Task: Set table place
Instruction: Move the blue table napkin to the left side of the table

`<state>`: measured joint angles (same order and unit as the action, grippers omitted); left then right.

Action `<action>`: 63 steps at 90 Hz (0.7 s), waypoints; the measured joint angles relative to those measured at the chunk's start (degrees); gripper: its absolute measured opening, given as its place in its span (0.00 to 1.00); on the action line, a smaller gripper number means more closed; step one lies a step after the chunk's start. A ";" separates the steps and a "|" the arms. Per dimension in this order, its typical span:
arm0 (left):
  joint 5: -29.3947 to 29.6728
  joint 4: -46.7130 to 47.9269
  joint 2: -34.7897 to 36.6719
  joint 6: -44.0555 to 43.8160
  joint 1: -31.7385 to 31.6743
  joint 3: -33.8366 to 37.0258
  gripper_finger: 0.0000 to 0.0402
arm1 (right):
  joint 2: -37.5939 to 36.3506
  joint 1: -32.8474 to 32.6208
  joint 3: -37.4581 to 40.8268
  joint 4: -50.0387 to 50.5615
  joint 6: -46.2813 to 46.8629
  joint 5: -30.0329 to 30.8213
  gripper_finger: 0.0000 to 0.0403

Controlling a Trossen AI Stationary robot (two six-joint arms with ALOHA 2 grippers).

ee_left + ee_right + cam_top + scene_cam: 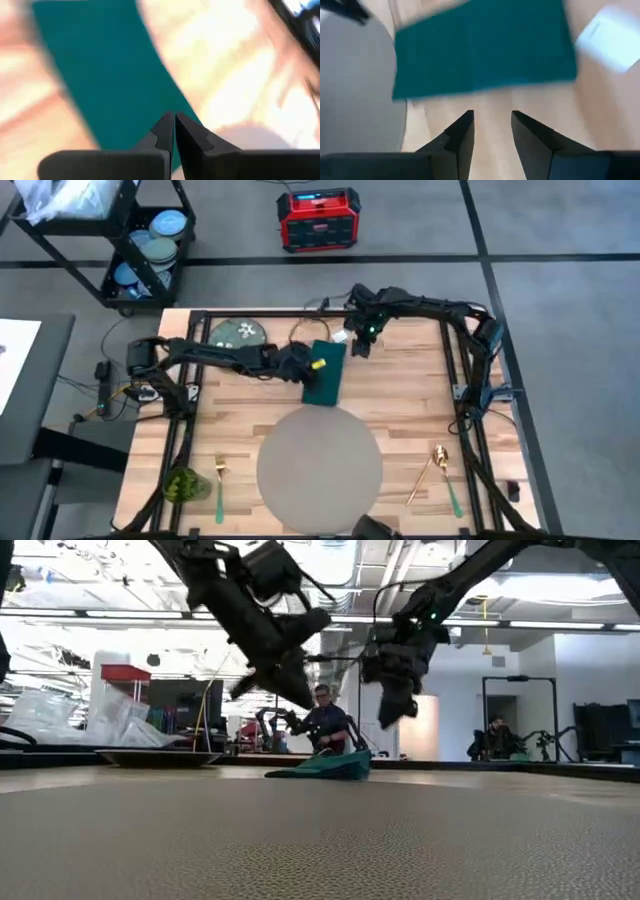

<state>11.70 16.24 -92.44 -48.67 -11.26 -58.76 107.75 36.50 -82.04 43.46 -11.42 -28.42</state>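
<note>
Table: light wooden plank top with black rails along its edges; everything below lies on it or hangs over it.
Placemat: large, round, grey and flat, on the near middle of the table; nothing lies on it. It fills the foreground of the low view.
My left arm: reaches in from the left rail toward the middle of the table.
My right arm: reaches in from the far right corner along the far edge.
Napkin: dark teal rectangle, just beyond the far rim of the placemat; in the low view its far part is bunched up off the wood.
Plate: green, patterned, at the far edge, left of the napkin.
My left gripper: above the napkin's left edge; my fingers are pressed together with nothing between them, clear of the cloth in the low view.
My right gripper: above the wood at the napkin's far right corner; my fingers stand a narrow gap apart and hold nothing.
Green glass: near left corner, left of the placemat.
Fork: gold head, green handle, between the glass and the placemat.
Right-hand cutlery: a gold-and-green spoon and an all-gold piece, slanting apart, well right of the placemat.
</note>
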 joint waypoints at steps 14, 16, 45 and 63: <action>0.38 8.17 0.00 -16.76 -1.14 0.24 0.00 | -3.51 -0.53 -0.07 -4.32 1.38 1.48 0.29; -0.78 7.86 -0.29 -17.14 -1.13 0.27 0.00 | -3.93 -0.44 -0.07 -4.29 1.37 1.85 0.29; -9.08 -12.40 -1.46 -23.45 -0.97 11.01 0.08 | -11.29 3.60 -0.07 -0.82 1.03 2.90 0.29; -9.53 -15.41 -1.37 -24.43 -1.29 13.24 0.23 | -15.86 6.84 -0.04 1.98 1.01 3.01 0.29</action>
<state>2.17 0.83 -93.81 -73.10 -12.56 -45.52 91.89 43.34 -82.08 45.44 -10.41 -25.41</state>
